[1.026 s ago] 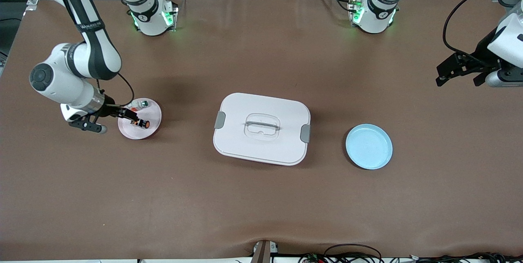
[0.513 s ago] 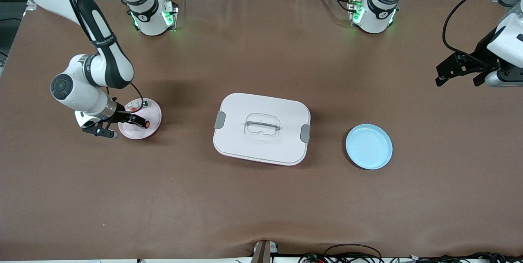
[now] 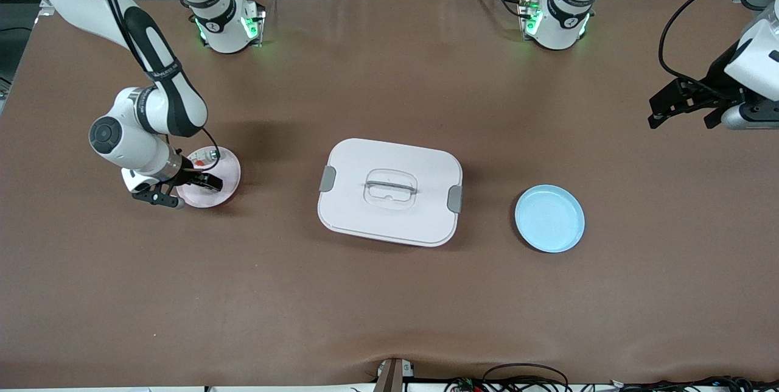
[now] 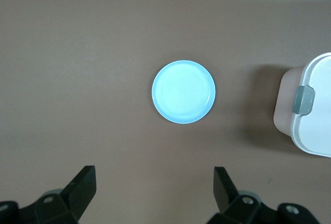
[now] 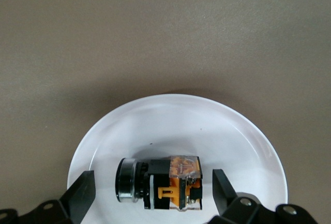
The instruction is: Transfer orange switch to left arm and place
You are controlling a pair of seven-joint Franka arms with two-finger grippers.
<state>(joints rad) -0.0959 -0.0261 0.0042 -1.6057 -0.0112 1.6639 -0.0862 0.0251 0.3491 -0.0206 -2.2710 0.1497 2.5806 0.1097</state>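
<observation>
The orange switch point(image 5: 164, 185), black with an orange body and a dark round end, lies on its side on a pale pink plate point(image 3: 226, 168) toward the right arm's end of the table. My right gripper point(image 3: 204, 180) is low over that plate and open, one finger on each side of the switch without touching it. In the front view its fingers hide the switch. The white box point(image 3: 390, 191) with grey side latches stands mid-table. My left gripper point(image 3: 681, 103) waits open and empty, high over the left arm's end of the table.
A whitish small part point(image 3: 204, 154) lies on the pink plate's edge farthest from the front camera. A light blue plate point(image 3: 549, 218) sits between the box and the left arm's end. The left wrist view shows that blue plate point(image 4: 183, 92) and a box corner point(image 4: 310, 110).
The right arm has swung toward the pink plate, carrying its open gripper onto the orange switch, which now lies between the fingers. The left arm has not moved.
</observation>
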